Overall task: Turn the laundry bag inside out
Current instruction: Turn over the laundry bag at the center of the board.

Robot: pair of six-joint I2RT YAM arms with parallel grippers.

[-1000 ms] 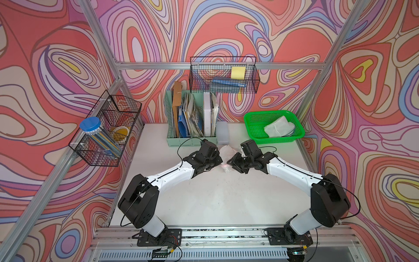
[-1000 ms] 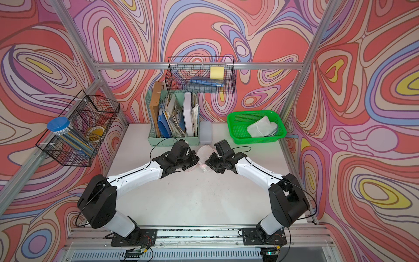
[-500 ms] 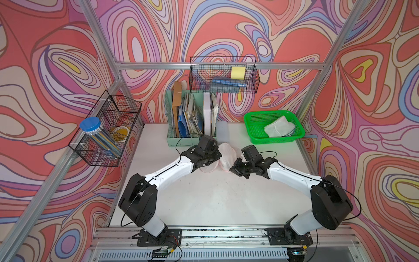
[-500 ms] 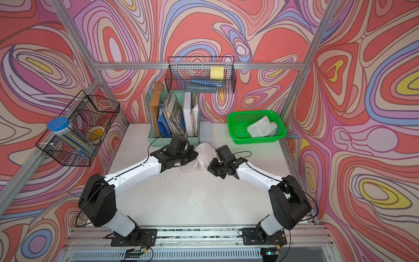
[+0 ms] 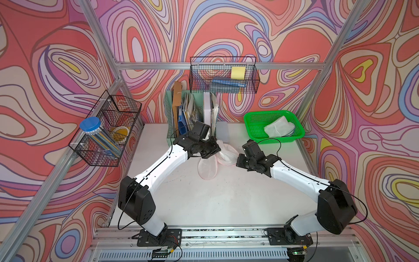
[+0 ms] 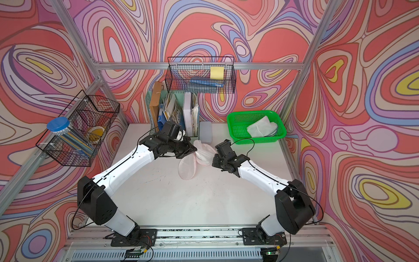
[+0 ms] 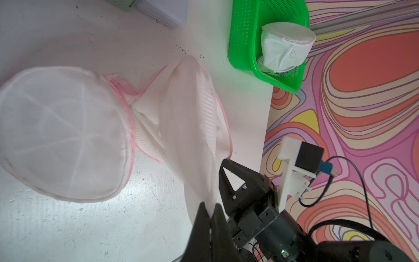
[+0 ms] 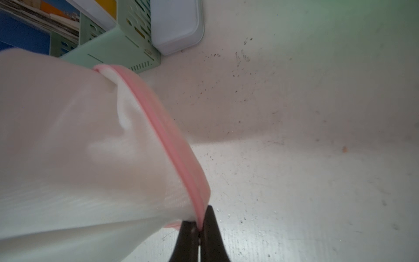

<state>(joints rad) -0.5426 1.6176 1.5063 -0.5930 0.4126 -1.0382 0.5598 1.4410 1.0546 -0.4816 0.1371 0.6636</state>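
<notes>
Jaws, left and right, pinched tight on laundry bag (image 5: pixel 226 154).

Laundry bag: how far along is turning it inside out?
Done: the laundry bag is unzipped, its round flap hanging open above the table. In hand: left gripper pinches white mesh, right gripper pinches the pink rim. Remaining: the actual inversion; the body hangs bunched between them.

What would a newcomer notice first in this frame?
Loud swirled walls surround everything. Above the white table, a white mesh laundry bag with pink trim is held from both sides: the left gripper pinches its fabric, and the right gripper is shut on the pink edge. A bright green basket holding another mesh bag sits at the table's far right corner.
</notes>
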